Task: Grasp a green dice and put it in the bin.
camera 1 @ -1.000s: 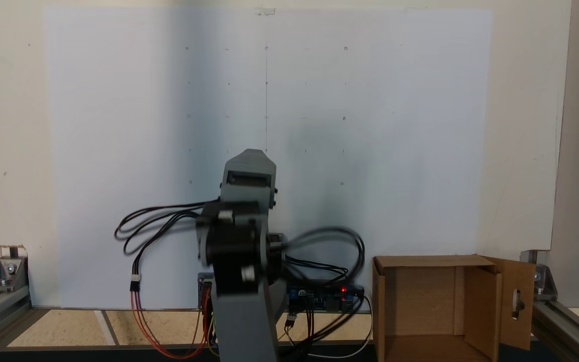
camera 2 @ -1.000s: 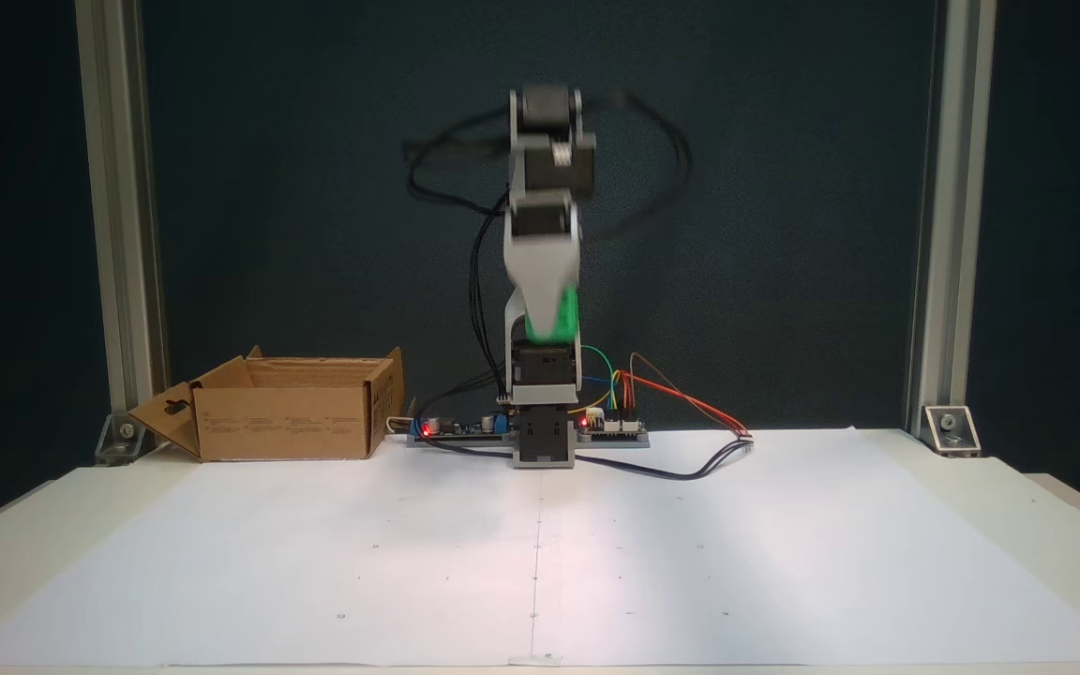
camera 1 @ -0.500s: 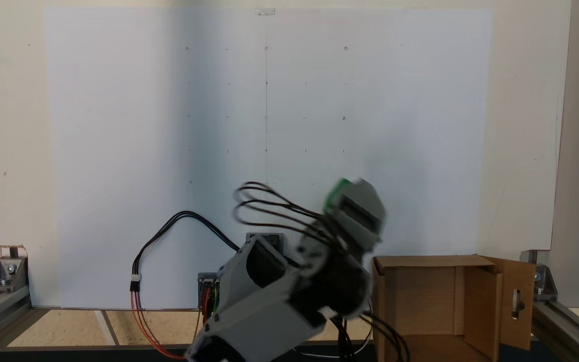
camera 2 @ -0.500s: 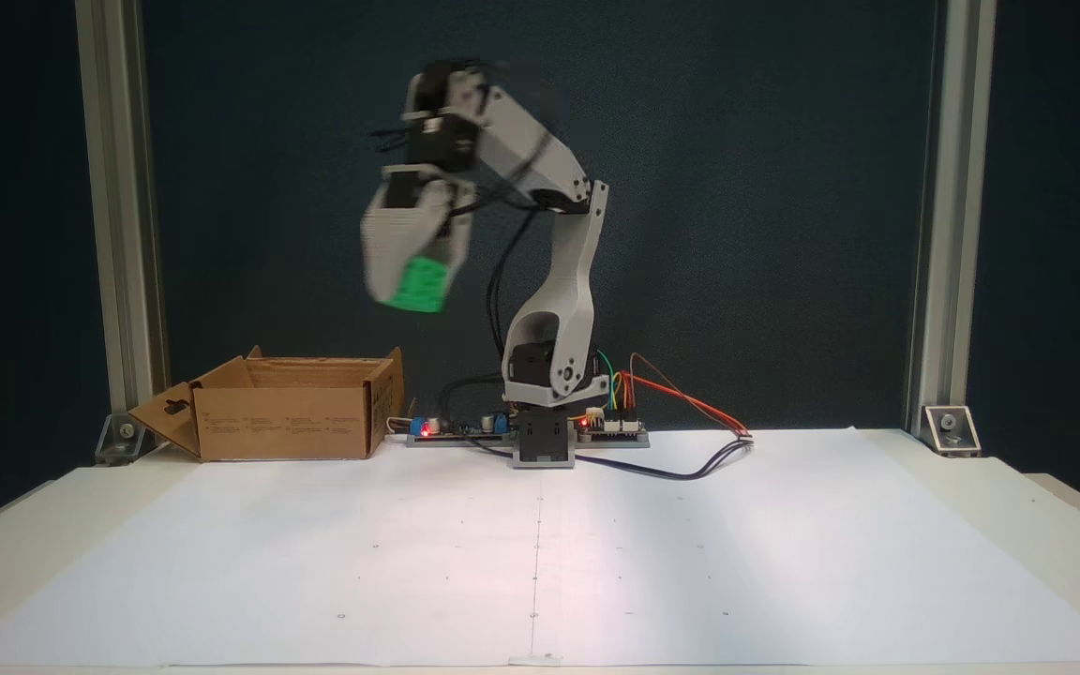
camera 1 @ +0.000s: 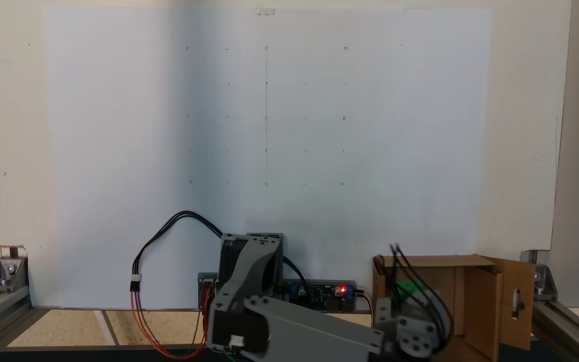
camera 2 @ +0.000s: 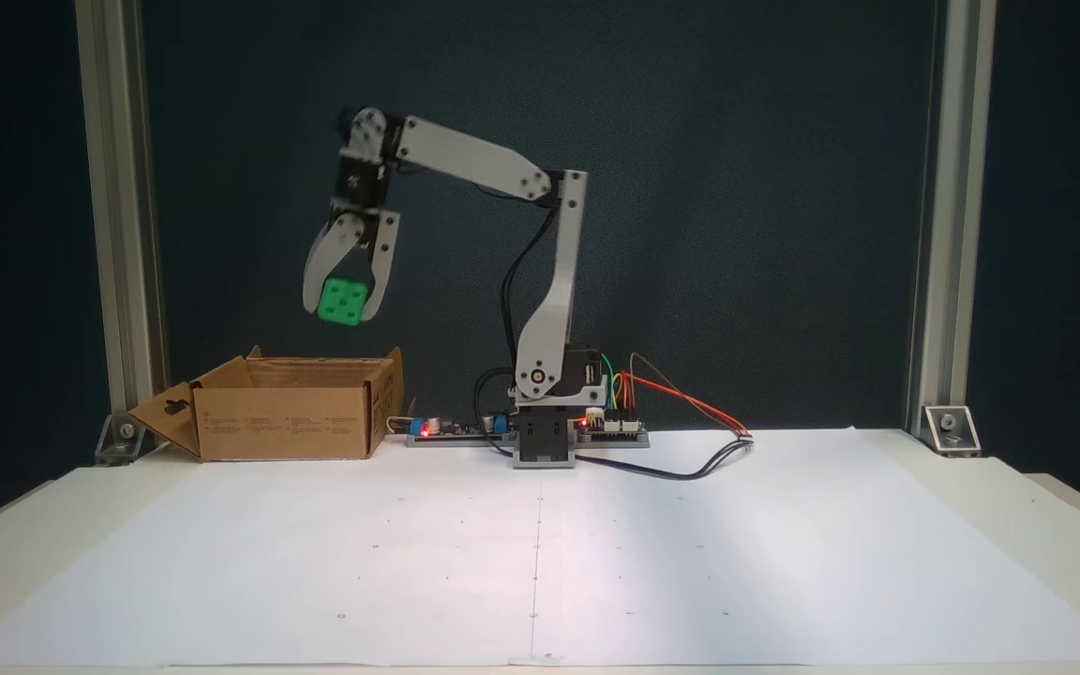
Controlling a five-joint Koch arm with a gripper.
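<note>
Green dice [camera 2: 342, 302] clamped between tool [camera 2: 341, 314] jaws; above bin [camera 2: 282, 409]

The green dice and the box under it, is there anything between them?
Nothing. In a fixed view, only bare air separates the green dice, held in the claw, from the open box.

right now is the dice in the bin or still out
Out. The dice hangs clamped in the gripper, clear above the open bin.
</note>
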